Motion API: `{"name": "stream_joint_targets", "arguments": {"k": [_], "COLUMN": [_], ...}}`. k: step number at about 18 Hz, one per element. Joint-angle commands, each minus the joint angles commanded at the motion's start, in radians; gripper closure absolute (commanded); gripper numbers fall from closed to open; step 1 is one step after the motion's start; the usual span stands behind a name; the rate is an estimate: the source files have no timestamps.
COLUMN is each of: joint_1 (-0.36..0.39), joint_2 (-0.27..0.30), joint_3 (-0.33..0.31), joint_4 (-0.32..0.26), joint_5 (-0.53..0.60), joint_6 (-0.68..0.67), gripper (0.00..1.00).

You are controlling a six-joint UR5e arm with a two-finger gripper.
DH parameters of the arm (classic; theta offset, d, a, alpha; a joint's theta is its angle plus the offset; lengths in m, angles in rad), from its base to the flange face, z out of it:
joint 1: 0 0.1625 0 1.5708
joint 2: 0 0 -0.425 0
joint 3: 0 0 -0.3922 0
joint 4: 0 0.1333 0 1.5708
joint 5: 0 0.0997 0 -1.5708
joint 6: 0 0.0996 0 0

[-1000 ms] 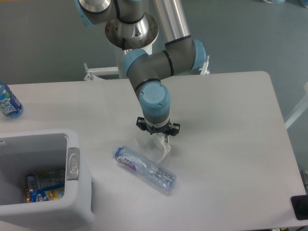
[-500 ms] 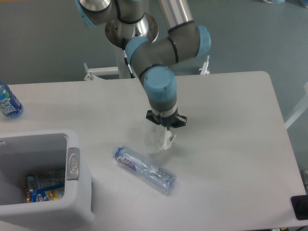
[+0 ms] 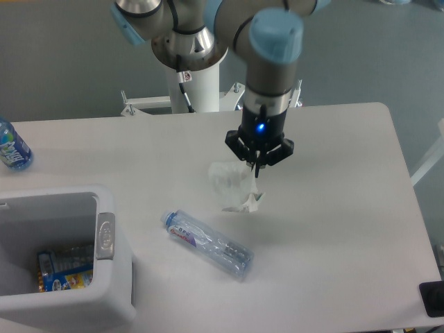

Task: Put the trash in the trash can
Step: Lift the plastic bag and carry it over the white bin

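Near the middle of the frame the gripper (image 3: 257,168) points straight down, its fingers pinched on the top of the crumpled wrapper (image 3: 232,186), which hangs below it clear of the table (image 3: 333,208). The fingertips themselves are small and dark and hard to make out against the wrapper; the wrapper's see-through folds blur into the pale tabletop. Below and left of it, the crushed bottle (image 3: 208,244) lies on its side on the table, cap toward the upper left. The trash can (image 3: 104,277) sits in the lower left corner, cut off by the frame edges, with some colourful packaging (image 3: 66,267) partly visible inside. At the far left edge a blue-labelled bottle (image 3: 12,147) is half cut off.
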Motion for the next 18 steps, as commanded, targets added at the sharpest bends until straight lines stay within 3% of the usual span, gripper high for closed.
{"name": "stream_joint_targets", "arguments": {"k": [3, 5, 8, 13, 18], "joint_1": [-0.014, -0.029, -0.083, -0.213, -0.356], "joint_2": [-0.014, -0.034, -0.034, -0.038, -0.097], "joint_3": [0.089, 0.132, 0.138, 0.138, 0.16], "joint_4": [0.002, 0.034, 0.096, 0.12, 0.143], "joint_5": [-0.063, -0.08, -0.095, -0.094, -0.094], "joint_6": [-0.189, -0.281, -0.412, -0.458, -0.479], "gripper": [1.0, 1.0, 1.0, 1.0, 1.0]}}
